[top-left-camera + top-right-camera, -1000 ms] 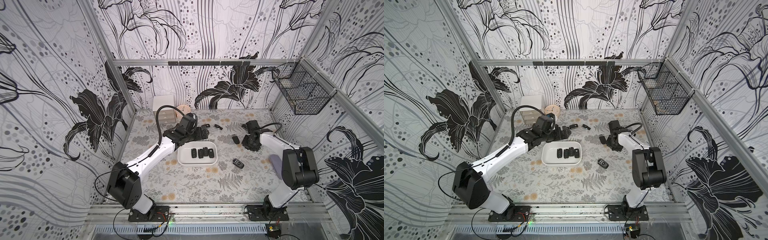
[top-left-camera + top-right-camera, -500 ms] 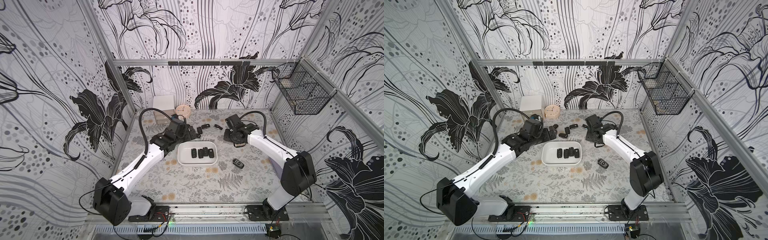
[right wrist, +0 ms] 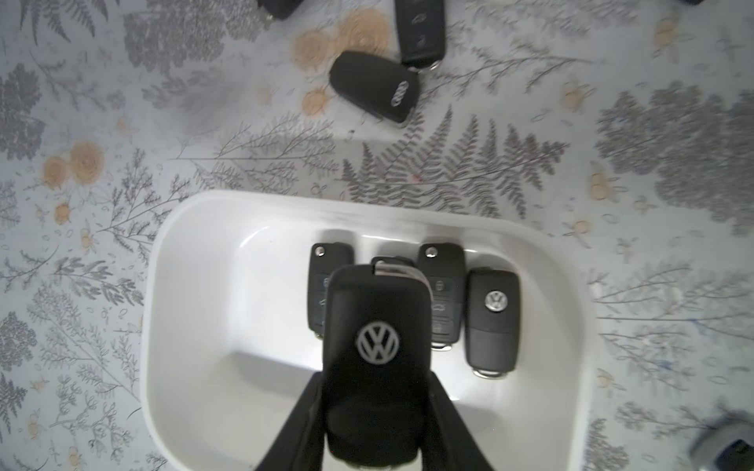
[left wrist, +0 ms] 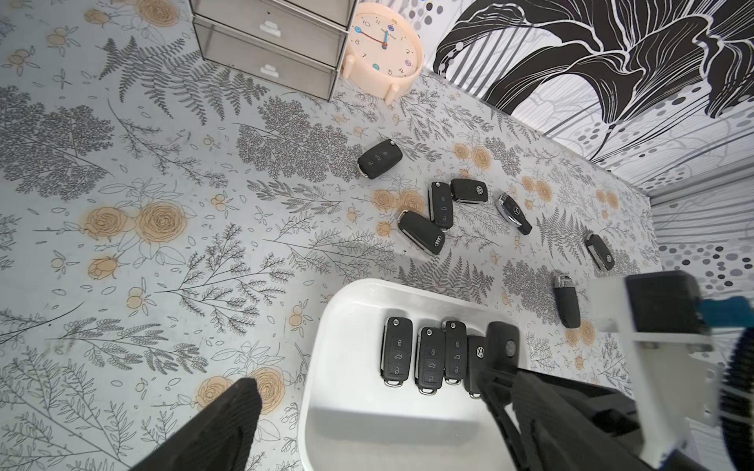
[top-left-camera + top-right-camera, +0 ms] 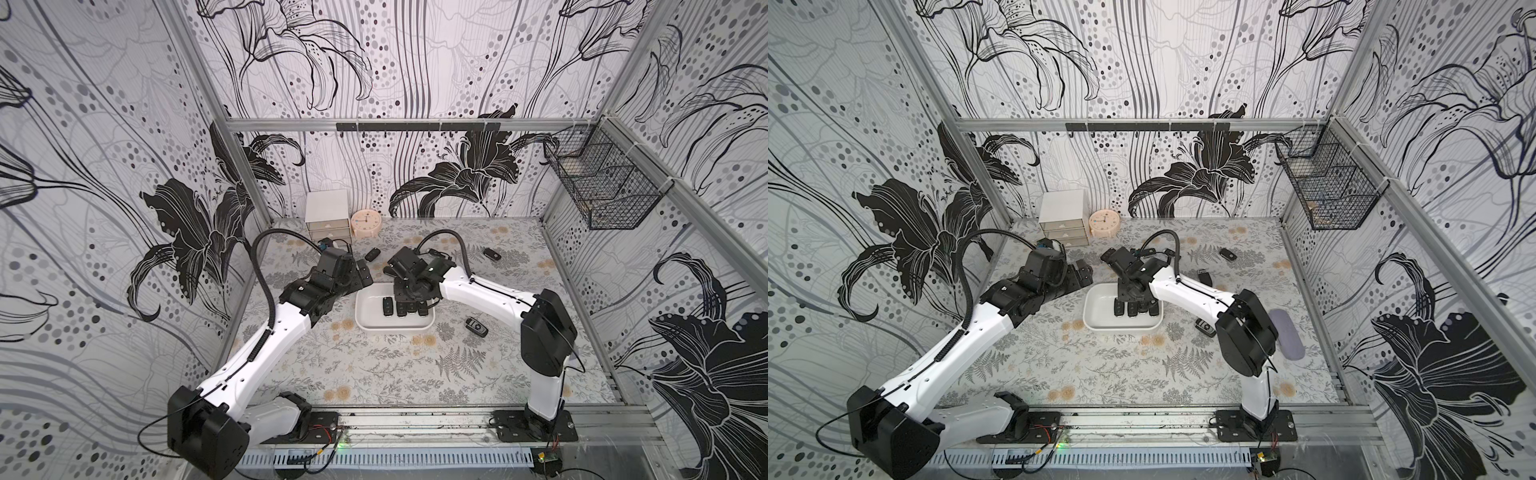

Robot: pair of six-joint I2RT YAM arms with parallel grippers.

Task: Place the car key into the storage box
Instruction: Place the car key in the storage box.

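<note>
Grey floral tabletop (image 5: 374,374) carries the white storage box (image 3: 191,326). We hold our left fingers (image 4: 212,432) wide apart beside it; our right fingers (image 3: 300,424) clamp the car key (image 3: 377,346) over the box.

Floral table (image 5: 374,374) carries storage box (image 5: 395,329), loose keys (image 5: 472,325), drawer cabinet (image 5: 327,216), clock (image 5: 365,222).
</note>
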